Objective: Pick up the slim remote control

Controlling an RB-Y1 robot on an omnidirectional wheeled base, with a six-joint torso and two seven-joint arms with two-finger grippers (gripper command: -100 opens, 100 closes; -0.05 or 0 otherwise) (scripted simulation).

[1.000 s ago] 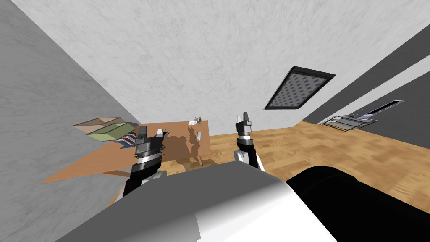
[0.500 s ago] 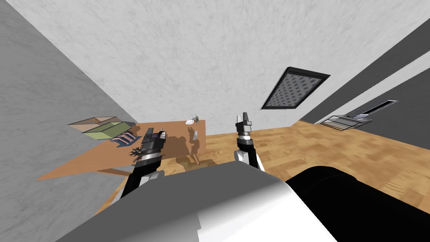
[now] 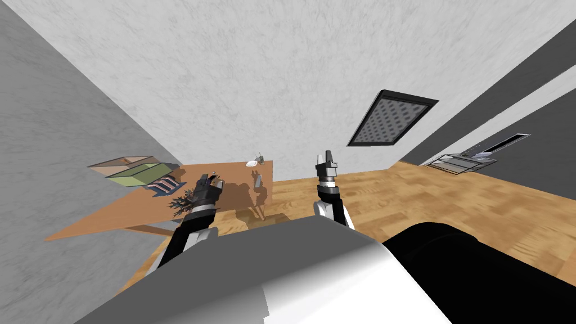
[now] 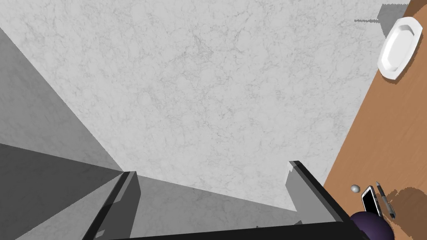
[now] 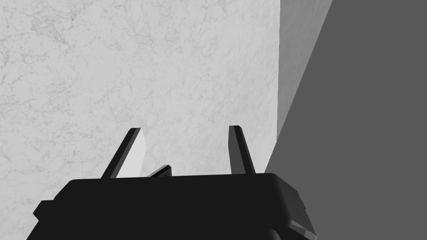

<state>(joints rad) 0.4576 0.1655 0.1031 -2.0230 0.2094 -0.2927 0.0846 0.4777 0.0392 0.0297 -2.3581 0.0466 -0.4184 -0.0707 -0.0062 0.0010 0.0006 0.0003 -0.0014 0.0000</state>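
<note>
A slim grey bar (image 3: 257, 180), seemingly the remote, lies on the brown table (image 3: 112, 211) near its right edge. My left gripper (image 3: 209, 179) hovers over the table to the left of it, fingers wide open and holding nothing (image 4: 210, 168). Just beside that hand, the left wrist view shows a white-rimmed phone-like slab (image 4: 369, 200), a pen (image 4: 385, 201), a small grey ball (image 4: 355, 188) and a purple object (image 4: 373, 223). My right gripper (image 3: 327, 154) is raised off the table's right side, its fingers apart and empty (image 5: 185, 129).
A white plate (image 3: 251, 163) (image 4: 399, 48) sits at the table's far edge by the wall. Open boxes (image 3: 135, 171) and a small dark plant (image 3: 181, 202) are on the left part. A wire rack (image 3: 464, 162) stands far right across the wooden floor.
My left hand has swung forward and rightward over the table, uncovering the dark plant beside it. The head camera has shifted a little. The right arm stays where it was.
</note>
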